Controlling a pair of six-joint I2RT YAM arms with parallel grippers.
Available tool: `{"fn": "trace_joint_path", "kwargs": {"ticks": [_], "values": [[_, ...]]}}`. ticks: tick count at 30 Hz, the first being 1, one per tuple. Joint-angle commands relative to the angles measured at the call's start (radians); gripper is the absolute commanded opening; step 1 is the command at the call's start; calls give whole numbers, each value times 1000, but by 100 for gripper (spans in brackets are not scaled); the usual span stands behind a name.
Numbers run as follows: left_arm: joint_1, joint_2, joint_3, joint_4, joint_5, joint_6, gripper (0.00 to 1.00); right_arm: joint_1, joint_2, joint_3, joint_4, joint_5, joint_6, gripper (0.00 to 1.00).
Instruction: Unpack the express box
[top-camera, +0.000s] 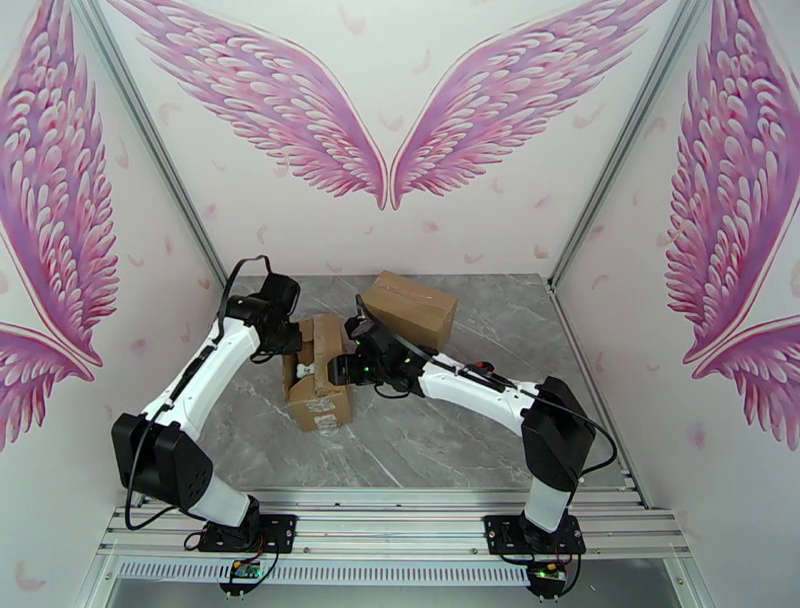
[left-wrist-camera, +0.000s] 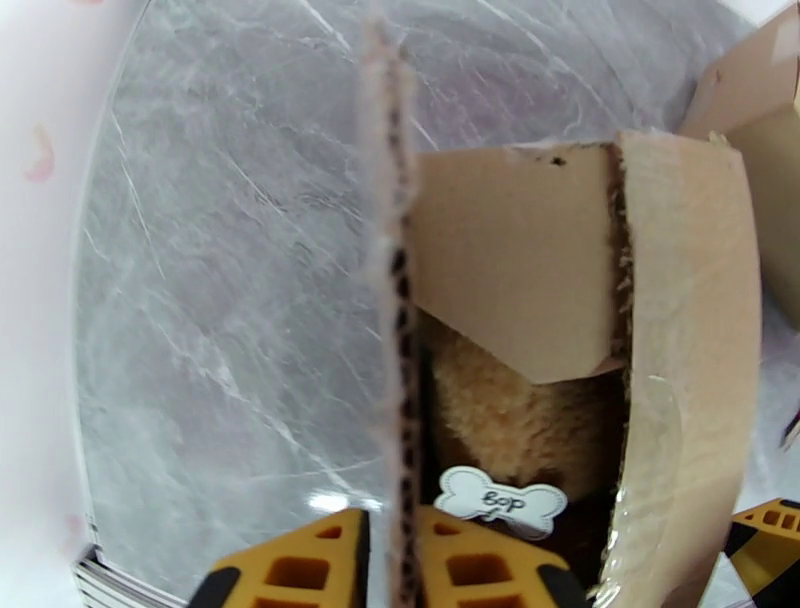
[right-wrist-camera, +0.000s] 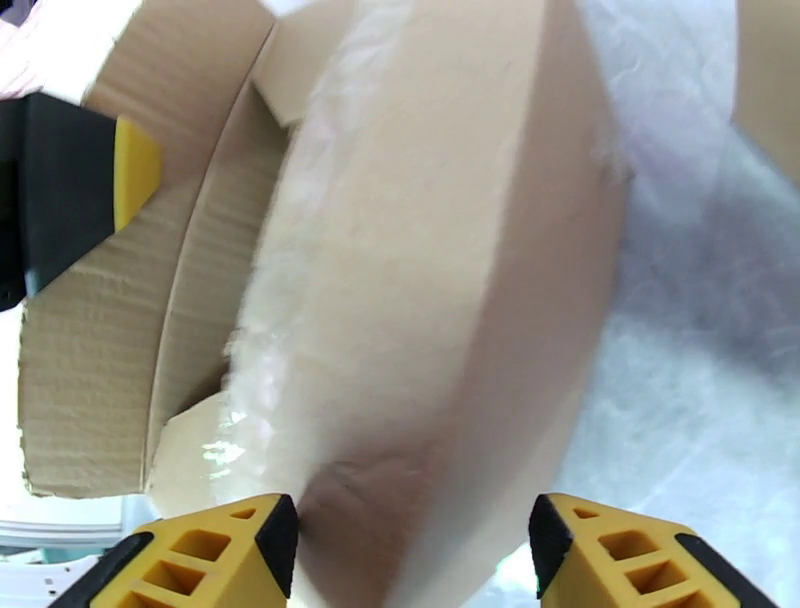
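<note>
The step in hand is opening the top of the express box (top-camera: 320, 392), which sits left of centre on the marble desk (top-camera: 450, 440) in the overhead view, between the two arms. A second cardboard box (top-camera: 408, 308), closed, lies just behind it toward the upper right.

The left pincer (left-wrist-camera: 390, 545) is clenched on the edge of the box's left flap (left-wrist-camera: 395, 300). In its wrist view the corrugated edge runs straight up from between the yellow fingers (left-wrist-camera: 290, 570). The right pincer (right-wrist-camera: 410, 525) stands released, its jaws wide on either side of the opposite flap (right-wrist-camera: 430, 250), a taped cardboard panel that is blurred in that view. I cannot tell whether either finger touches it.

The box is already partly open. In the lower middle of the left wrist view a tan plush toy (left-wrist-camera: 510, 420) shows inside, with a white bone-shaped tag (left-wrist-camera: 500, 500) lying on it, and an inner flap (left-wrist-camera: 520, 270) overhangs it from above.

By my judgement, the next move calls for the left arm to fold its flap outward and hold it there. The right arm then has to push its own flap and the inner one aside. Only after that is the mouth clear enough to reach down and lift the plush out. The box looks light, so it may slide or tip unless one arm steadies it.
</note>
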Motion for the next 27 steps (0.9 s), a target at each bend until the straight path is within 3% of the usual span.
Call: {"fn": "trace_joint_path", "kwargs": {"ticks": [1,5,12,27], "values": [[14,-44,-23,53,107,-26,3,28,-2,103,-124,116,-82,72],[15,-66,-47,102,172,-89,0,70,53,256,-255,211,-142,76],[15,-135,-83,167,174,-159,0,106,183,456,-412,311,-178,80],[21,-197,-123,172,157,-140,0,103,173,466,-469,473,-226,78]]}}
